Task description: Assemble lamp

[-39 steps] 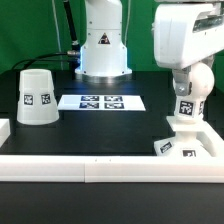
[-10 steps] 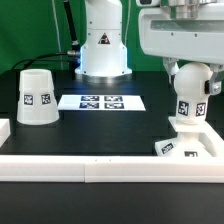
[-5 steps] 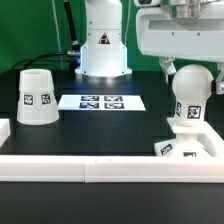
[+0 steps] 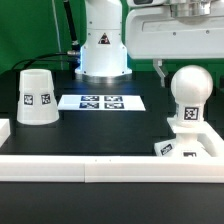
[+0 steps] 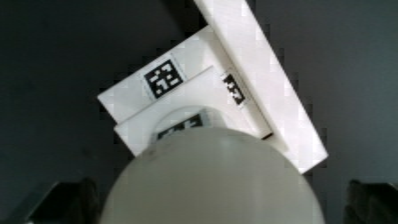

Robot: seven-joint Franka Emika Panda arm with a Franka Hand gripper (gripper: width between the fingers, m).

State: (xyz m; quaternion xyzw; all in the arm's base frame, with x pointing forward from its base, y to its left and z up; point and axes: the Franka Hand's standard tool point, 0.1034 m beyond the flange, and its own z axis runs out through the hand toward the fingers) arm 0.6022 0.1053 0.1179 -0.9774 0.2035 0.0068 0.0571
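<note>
Three lamp parts out: bulb [image 4: 188, 92] upright on the base [image 4: 200, 142] by the near edge of the desk [image 4: 100, 135], exterior view's right; shade [image 4: 36, 97] well apart toward the exterior view's left edge. Gripper [image 5: 214, 198] hangs over the bulb, fingers [image 5: 63, 202] spread, gripping nothing.

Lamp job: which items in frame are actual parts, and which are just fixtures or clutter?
Lamp parts:
- shade, standing alone at the exterior view's left
- base
- bulb, upright on the base

Not parts:
- marker board
- long white rail along the front
</note>
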